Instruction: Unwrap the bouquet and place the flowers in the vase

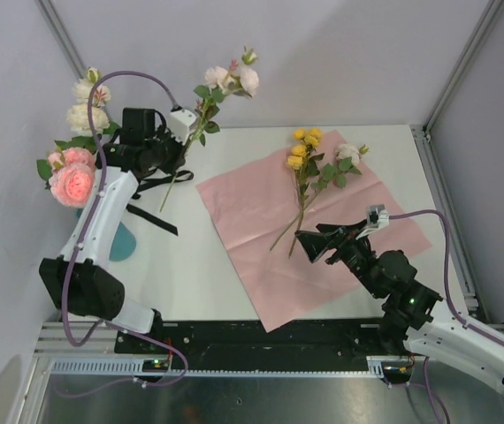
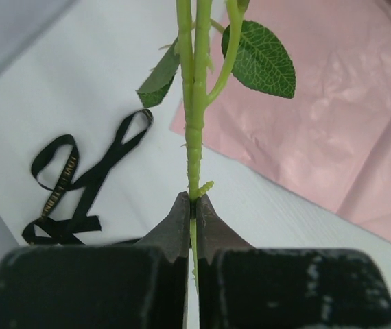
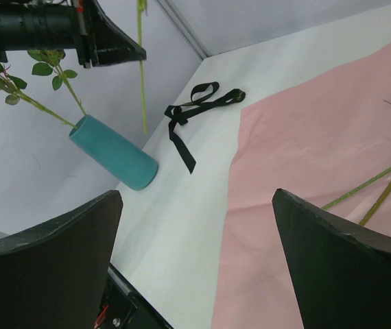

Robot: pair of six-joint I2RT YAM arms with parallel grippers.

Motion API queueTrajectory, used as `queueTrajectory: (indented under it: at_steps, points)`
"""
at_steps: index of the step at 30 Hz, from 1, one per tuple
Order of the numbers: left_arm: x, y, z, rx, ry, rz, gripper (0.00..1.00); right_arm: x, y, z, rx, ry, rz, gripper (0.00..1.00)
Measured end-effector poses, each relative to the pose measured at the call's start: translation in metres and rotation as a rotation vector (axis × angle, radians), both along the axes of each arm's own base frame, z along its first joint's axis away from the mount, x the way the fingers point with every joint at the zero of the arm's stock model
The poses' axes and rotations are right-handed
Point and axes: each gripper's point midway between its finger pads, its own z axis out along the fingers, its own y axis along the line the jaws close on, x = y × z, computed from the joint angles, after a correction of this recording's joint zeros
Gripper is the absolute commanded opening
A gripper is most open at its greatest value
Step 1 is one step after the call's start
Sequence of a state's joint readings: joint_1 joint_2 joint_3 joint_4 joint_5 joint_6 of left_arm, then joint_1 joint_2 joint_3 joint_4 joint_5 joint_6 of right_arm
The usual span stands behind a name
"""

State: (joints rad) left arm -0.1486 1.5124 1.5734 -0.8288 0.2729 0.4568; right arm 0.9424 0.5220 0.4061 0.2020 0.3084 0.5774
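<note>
Vase: a smooth teal cylinder with a round mouth, at the left edge of the white worktop. From above, the left arm hides most of it.
Vase roses: ruffled pink and cream heads on thin leafy stems, standing in the vase and leaning out past its rim.
Left fingers: matte black wedges, pressed together and clamped on a stem, raised above the worktop just right of the vase.
Held stem: knobbly green plastic, slanted and forked, with cream-pink heads at the top. Its lower end hangs beneath the fingers.
Leaves: oval, veined, dark green, branching off the held stem.
Ribbon: a narrow black band with gold lettering, lying in loose loops on the worktop between vase and paper.
Paper: a thin, creased pink sheet spread flat mid-worktop.
Loose flowers: a yellow rose cluster and one white bloom lying on the paper, their stems crossing.
Right fingers: broad black wedges, wide apart with nothing between them. They sit high over the paper, beside the loose stem ends.
</note>
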Motion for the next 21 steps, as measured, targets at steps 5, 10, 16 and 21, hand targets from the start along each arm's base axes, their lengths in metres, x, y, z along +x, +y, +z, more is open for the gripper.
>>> queueTrajectory:
  at_steps: [5,10,16,21]
  points:
    - [0.010,0.006,0.042,-0.060,-0.193,0.099,0.00,-0.002,0.003,0.000,0.003,0.001,0.011,0.98]
    - [0.024,0.025,0.083,-0.100,-0.386,0.261,0.00,-0.002,0.003,0.000,0.003,0.001,0.011,0.98]
    - [0.031,0.049,0.123,-0.161,-0.556,0.443,0.00,-0.001,0.000,0.003,0.009,-0.007,-0.003,0.98]
    - [0.019,0.077,0.147,-0.202,-0.670,0.623,0.00,0.000,-0.002,0.004,0.007,-0.013,-0.013,0.99]
